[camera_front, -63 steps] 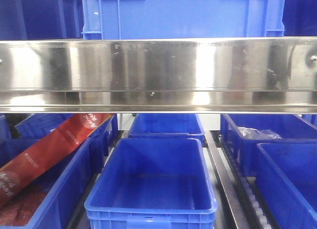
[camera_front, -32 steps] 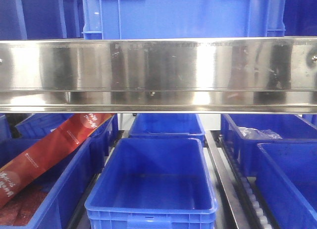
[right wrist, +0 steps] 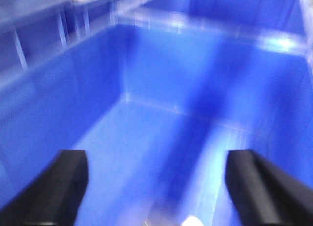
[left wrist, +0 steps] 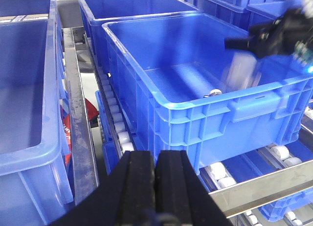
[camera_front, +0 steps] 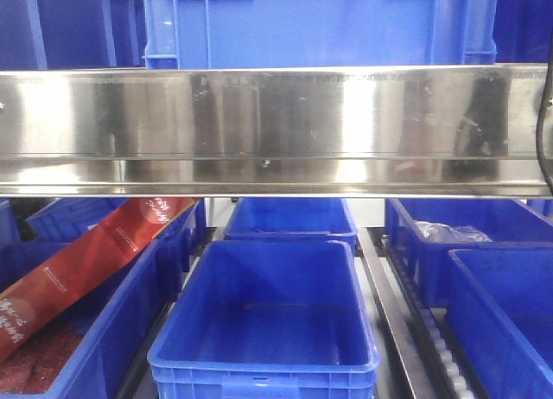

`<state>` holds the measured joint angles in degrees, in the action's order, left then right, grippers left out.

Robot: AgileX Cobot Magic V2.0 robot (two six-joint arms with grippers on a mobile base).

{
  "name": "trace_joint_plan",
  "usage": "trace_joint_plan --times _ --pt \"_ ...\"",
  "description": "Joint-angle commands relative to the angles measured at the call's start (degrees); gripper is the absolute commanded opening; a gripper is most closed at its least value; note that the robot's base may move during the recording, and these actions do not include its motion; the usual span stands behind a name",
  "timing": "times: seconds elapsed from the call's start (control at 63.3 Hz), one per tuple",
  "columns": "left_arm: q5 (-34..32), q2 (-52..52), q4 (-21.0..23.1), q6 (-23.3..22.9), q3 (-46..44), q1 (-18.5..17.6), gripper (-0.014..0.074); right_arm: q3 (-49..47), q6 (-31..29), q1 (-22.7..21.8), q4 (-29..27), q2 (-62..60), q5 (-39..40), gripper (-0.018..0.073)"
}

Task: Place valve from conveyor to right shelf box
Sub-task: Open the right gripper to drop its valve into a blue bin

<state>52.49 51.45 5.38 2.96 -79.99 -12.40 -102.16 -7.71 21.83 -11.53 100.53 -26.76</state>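
Front view: a wide brushed stainless-steel shelf rail (camera_front: 276, 127) crosses the upper frame, with a blue plastic crate (camera_front: 320, 23) on the level above it. Below the rail I see rows of open blue plastic bins on roller tracks. The centre blue bin (camera_front: 263, 317) looks bare inside. A long red printed package (camera_front: 82, 269) leans diagonally in the bins on the left. A bin at the right rear holds something in clear plastic wrap (camera_front: 449, 233). A thin dark cable (camera_front: 543, 131) shows at the right edge of this view.

Left wrist view: my left gripper (left wrist: 155, 179) is clenched, its two black pads pressed together with nothing between them. It sits in front of the near wall of a large blue plastic shelf box (left wrist: 215, 111), which rests on white rollers (left wrist: 217, 172) set in a steel track. A small silvery metal piece, likely the valve (left wrist: 214, 93), lies on the box floor close to the near wall. The right arm, black and motion-blurred, hangs over the right side of this box.

Right wrist view: my right gripper (right wrist: 155, 184) is released, black fingers (right wrist: 63, 179) spread wide at either side of the frame, above the box's blue interior. The frame is heavily blurred. A pale smudge at the bottom edge between the fingers cannot be identified.
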Motion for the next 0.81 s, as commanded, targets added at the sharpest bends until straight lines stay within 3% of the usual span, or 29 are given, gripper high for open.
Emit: trace_joint_plan --times 0.0,0.095,0.158,0.41,0.537,0.789 --pt "-0.98 -0.27 0.59 -0.09 0.03 0.18 -0.0111 -0.48 -0.34 0.08 0.04 -1.66 0.3 0.0474" --pt "-0.98 -0.27 0.59 -0.09 0.03 0.18 -0.0111 -0.48 -0.34 -0.03 0.04 -3.44 -0.16 0.0441" --pt "-0.98 -0.27 0.59 -0.09 0.03 0.18 -0.0111 -0.48 -0.34 -0.03 0.04 -5.25 -0.61 0.0365" --pt "-0.98 -0.27 0.59 -0.09 0.03 0.18 -0.0111 -0.48 -0.34 -0.13 0.18 -15.6 -6.87 -0.017" --pt "-0.85 -0.29 0.59 -0.09 0.18 0.18 -0.0111 4.18 -0.34 -0.13 1.68 -22.78 -8.73 -0.0168" --pt "-1.76 -0.29 0.59 -0.09 4.89 0.18 -0.0111 28.72 -0.34 -0.77 3.35 -42.38 -2.79 -0.0168"
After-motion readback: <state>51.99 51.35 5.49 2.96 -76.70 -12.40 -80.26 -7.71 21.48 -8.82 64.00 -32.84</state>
